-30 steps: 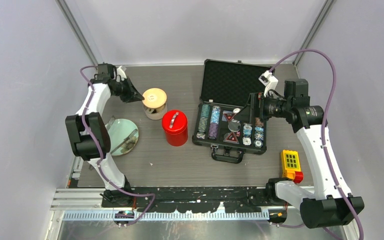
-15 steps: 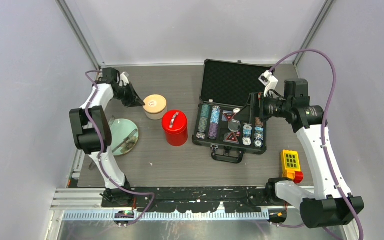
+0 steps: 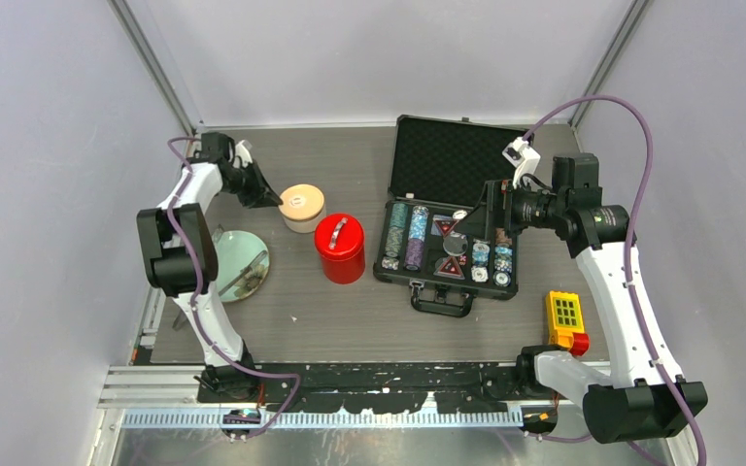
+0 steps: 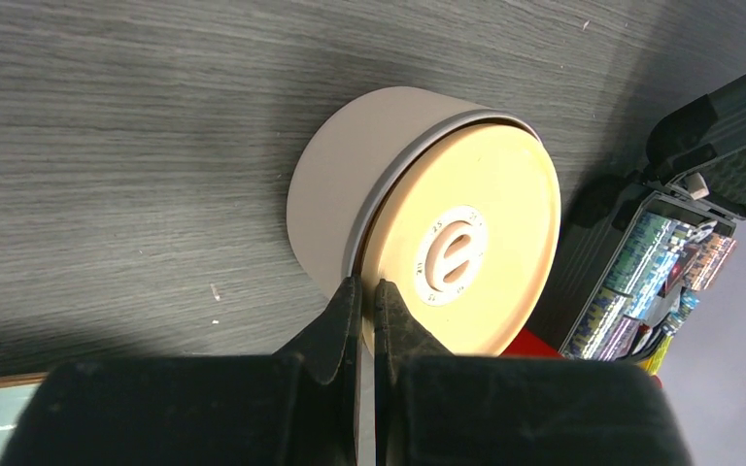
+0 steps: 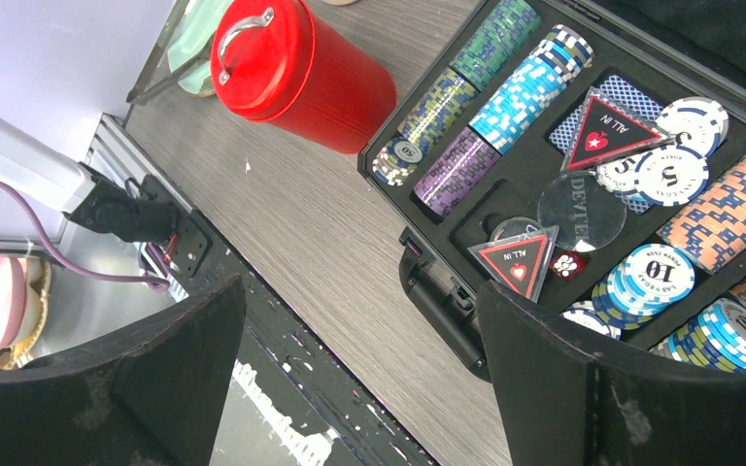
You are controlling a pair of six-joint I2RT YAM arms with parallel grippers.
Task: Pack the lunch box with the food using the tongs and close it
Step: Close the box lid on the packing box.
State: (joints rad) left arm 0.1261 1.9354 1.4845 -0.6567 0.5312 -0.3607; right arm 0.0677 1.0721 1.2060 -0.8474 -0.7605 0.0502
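The lunch box (image 3: 301,219) stands at the back left of the table with its cream lid (image 3: 300,201) lying flat on it. My left gripper (image 3: 274,200) is shut, its tips at the lid's left edge. In the left wrist view the fingertips (image 4: 348,296) touch the rim where the lid (image 4: 505,194) meets the pale wall of the lunch box (image 4: 345,184). The tongs (image 3: 242,278) lie on a glassy green plate (image 3: 225,248). The food is out of view. My right gripper (image 3: 478,216) hangs open above the chip case, with nothing between its fingers (image 5: 359,286).
A red canister (image 3: 340,249) stands just right of the lunch box. An open black case of poker chips (image 3: 425,282) fills the middle right. A yellow and red device (image 3: 565,319) sits near the front right. Side walls close in left and right.
The lid, tilted and raised a second ago, now lies flat on the lunch box. My left gripper has moved down slightly at the lid's left edge. The right arm has not moved.
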